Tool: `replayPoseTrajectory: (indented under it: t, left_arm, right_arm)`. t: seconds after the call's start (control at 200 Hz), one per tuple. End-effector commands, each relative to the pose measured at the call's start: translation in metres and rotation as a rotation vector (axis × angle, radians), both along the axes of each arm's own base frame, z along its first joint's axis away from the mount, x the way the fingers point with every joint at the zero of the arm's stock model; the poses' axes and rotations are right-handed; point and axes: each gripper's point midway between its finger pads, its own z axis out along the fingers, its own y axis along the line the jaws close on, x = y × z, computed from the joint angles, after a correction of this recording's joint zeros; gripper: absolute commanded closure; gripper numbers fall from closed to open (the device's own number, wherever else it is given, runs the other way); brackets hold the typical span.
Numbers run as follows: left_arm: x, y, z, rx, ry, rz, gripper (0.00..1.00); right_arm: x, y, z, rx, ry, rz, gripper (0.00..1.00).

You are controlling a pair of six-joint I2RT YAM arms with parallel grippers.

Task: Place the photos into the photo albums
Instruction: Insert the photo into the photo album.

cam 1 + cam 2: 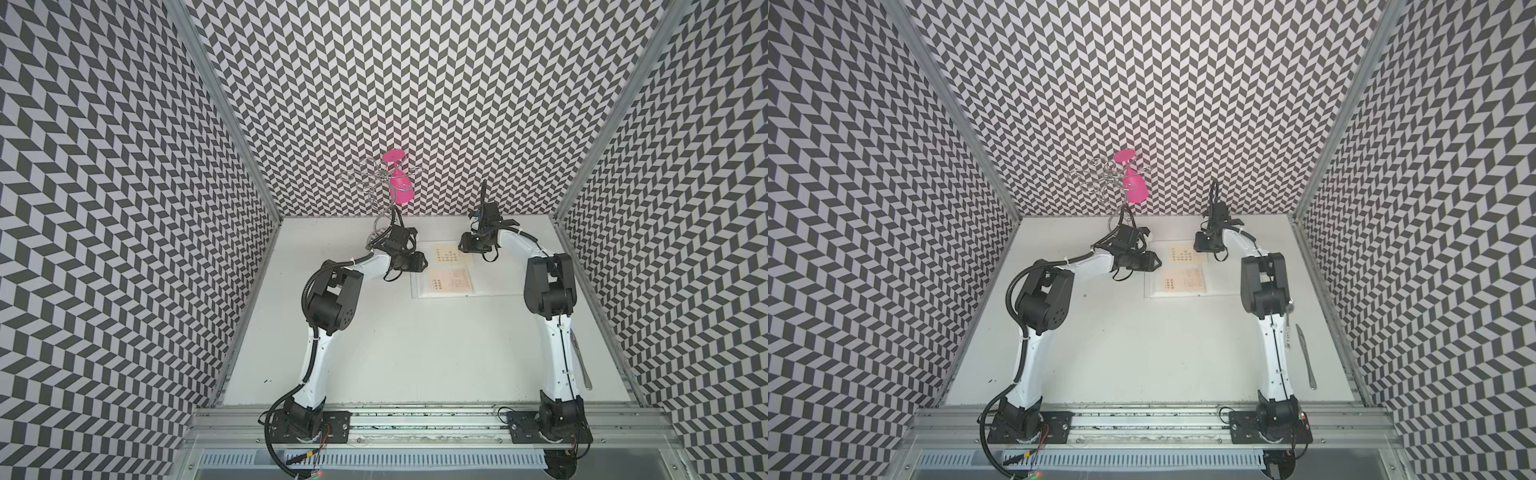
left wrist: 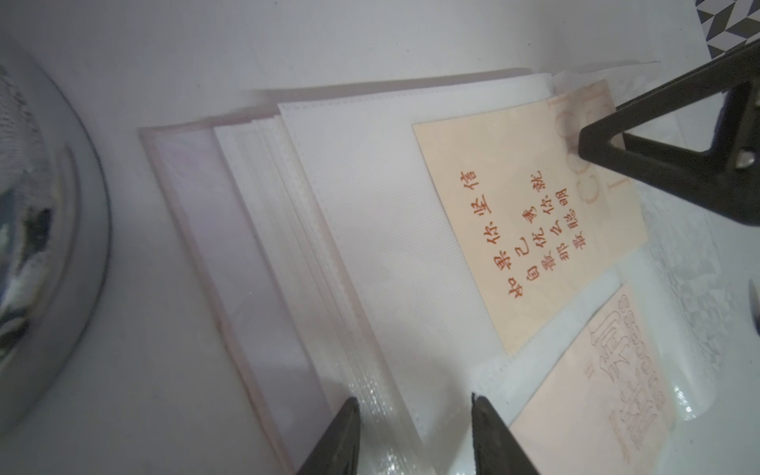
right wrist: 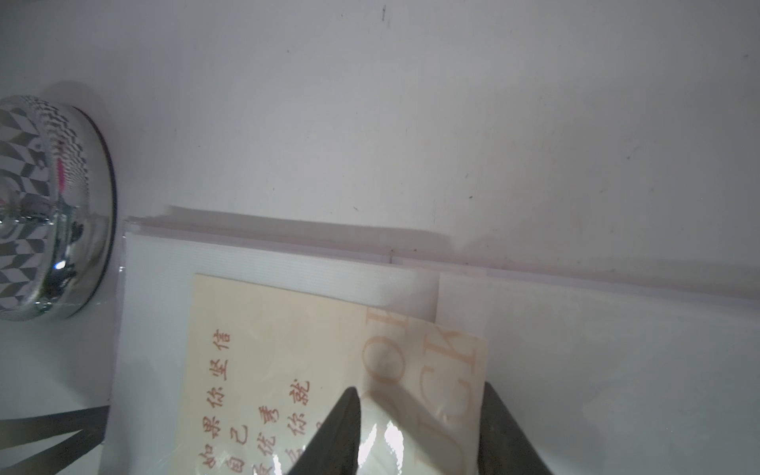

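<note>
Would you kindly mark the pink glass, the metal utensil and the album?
pink glass [image 1: 404, 193]: in a top view, its bowl.
metal utensil [image 1: 1305, 356]: in a top view, mid-length.
album [image 2: 370, 214]: left wrist view, blank page.

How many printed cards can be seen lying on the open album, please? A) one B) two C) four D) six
B: in a top view, just one cream card and one peach card lie on the album.
</note>
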Motion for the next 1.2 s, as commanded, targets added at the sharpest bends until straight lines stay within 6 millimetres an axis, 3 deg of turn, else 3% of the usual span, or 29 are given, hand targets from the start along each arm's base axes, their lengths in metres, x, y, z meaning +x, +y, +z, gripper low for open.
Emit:
replayPoseTrajectory:
  t: [0.0, 0.426, 1.197]
  left_arm:
    - [-0.023, 0.009, -0.047, 0.059, 0.133, 0.008, 0.54]
    - [-0.024, 0.007, -0.046, 0.048, 0.136, 0.005, 0.54]
    - [-0.023, 0.007, -0.043, 0.046, 0.130, 0.006, 0.54]
  right_arm:
    - [0.002, 0.014, 0.021, -0.029, -0.043, 0.015, 0.51]
    - [-0.004, 0.034, 0.014, 0.024, -0.018, 0.061, 0.51]
    - [-0.010, 0.064, 0.022, 0.000, -0.056, 0.102, 0.50]
